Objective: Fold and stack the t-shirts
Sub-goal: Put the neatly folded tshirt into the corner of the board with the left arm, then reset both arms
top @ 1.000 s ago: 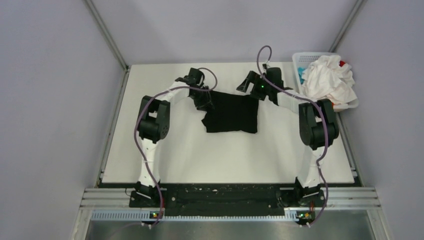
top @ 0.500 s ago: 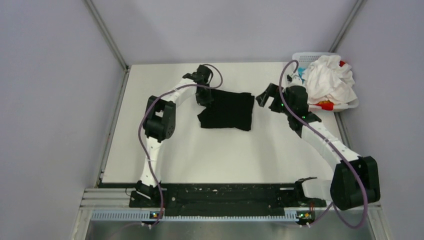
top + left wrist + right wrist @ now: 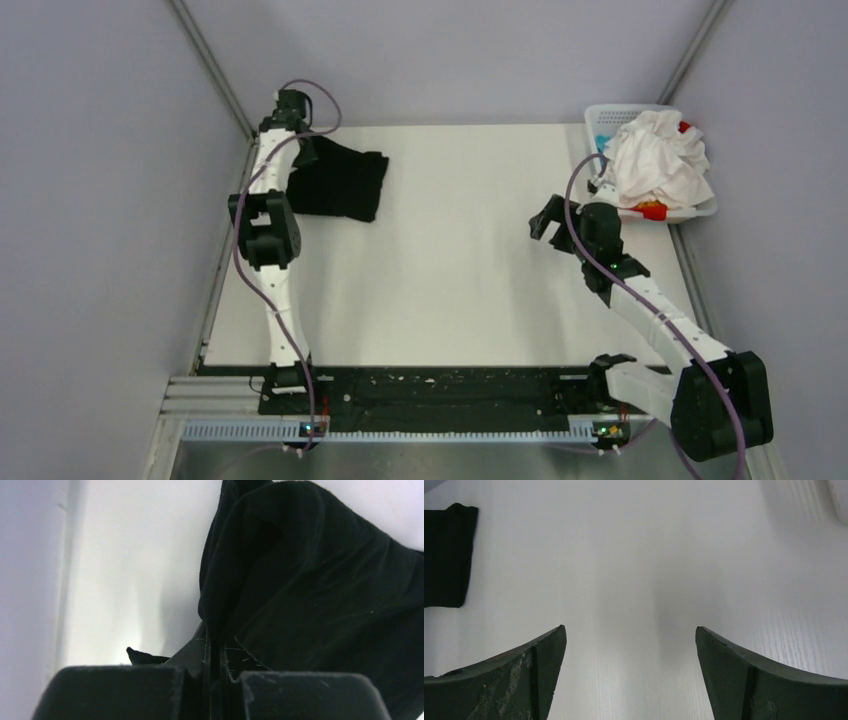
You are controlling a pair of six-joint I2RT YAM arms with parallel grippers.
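Left gripper point(image 3: 305, 152): at the far-left back corner of the table; jaws pinched tight on an edge of the black t-shirt. In the wrist view point(image 3: 214, 640) the cloth rises straight out of the thin slit between them.
Black t-shirt point(image 3: 345, 185): lies on the table at the far left, close to the side rail and well apart from the basket. Folded to a rough rectangle. Soft matte knit point(image 3: 310, 580), with a loose rounded fold bulging just above the jaws. The right wrist view catches one squared corner of it point(image 3: 444, 555).
Table point(image 3: 470, 270): white, flat and smooth, with faint fine parallel lines in the surface and a dull sheen.
Right gripper point(image 3: 548, 215): right of centre, over bare table and near the basket. Jaws spread wide with nothing between them point(image 3: 631, 630). They are dark, wedge-shaped, curved on the inner side and scuffed pale along the edges.
Basket point(image 3: 600, 113): far-right back corner; white plastic lattice, rectangular, with openwork walls.
Basket contents: white t-shirts point(image 3: 655, 160) in a crumpled heap, mounded above the rim and spilling over the near edge. Red cloth point(image 3: 650, 211) shows at the near side, and another red scrap at the top right. Blue cloth point(image 3: 601, 145) shows at the left wall.
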